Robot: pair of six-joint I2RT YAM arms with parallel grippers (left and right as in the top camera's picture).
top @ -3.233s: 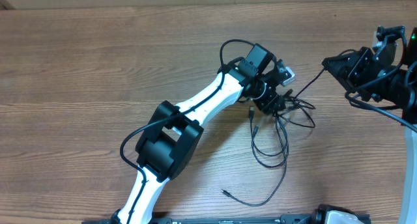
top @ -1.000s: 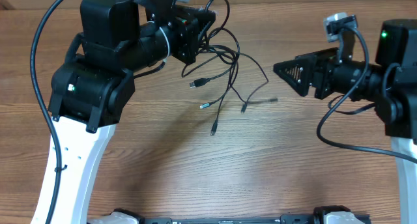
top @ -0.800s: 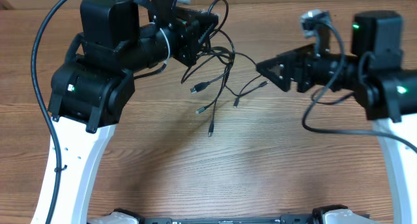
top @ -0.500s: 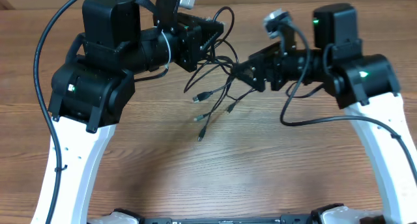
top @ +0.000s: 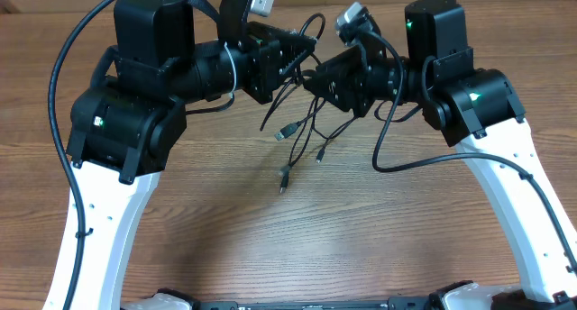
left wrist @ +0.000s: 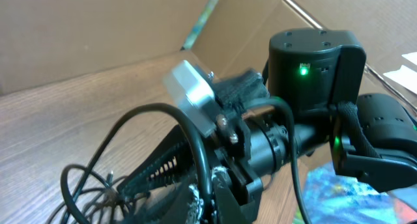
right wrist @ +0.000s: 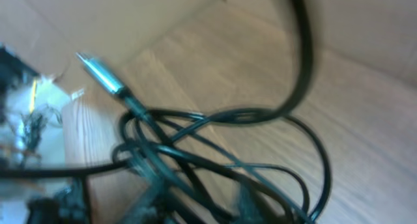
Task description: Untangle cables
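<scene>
The left gripper (top: 290,54), shut tight, holds the tangle of thin black cables (top: 290,130) above the wooden bench (top: 406,247). The right gripper (top: 317,81) meets the tangle, its grip unclear. The next move probably calls for securing one strand and drawing it rightwards.

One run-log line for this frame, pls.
phase: untangle | left gripper: shut on cables, raised off table | right gripper: at the tangle, jaws unclear | plug ends: dangling free

Looks like a robotics lab bench: two black-and-white jointed robot arms (top: 126,121) standing at a brown wood-grain tabletop (top: 361,247) spread below the left gripper (top: 302,50); plain brown cardboard panels (left wrist: 78,35) walling the space ahead of it; small green status light (left wrist: 303,70) glowing on the black motor housing opposite.
</scene>
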